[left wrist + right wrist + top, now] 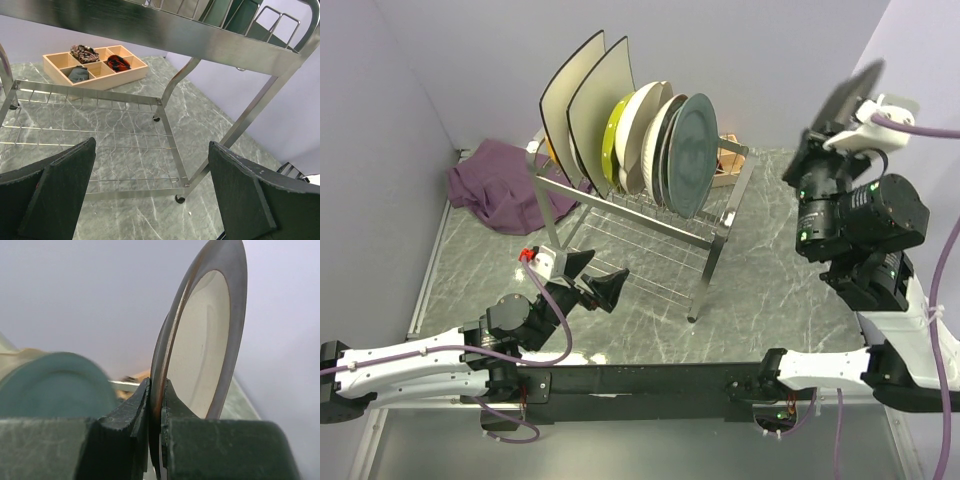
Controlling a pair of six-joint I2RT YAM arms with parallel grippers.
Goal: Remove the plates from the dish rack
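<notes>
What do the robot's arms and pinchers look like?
Each arm is white with chunky black joints and a purple cable. The left gripper and right gripper have flat, dark wedge fingers. Tiny green lights dot the right arm.

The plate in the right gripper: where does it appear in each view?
Top external: upper right, the plate, blurred, above the right gripper.
Left wrist: not in it.
Right wrist: centre, upright, its rim clamped.
Shared landmark: the teal plate in the rack, left of it in both.
</notes>
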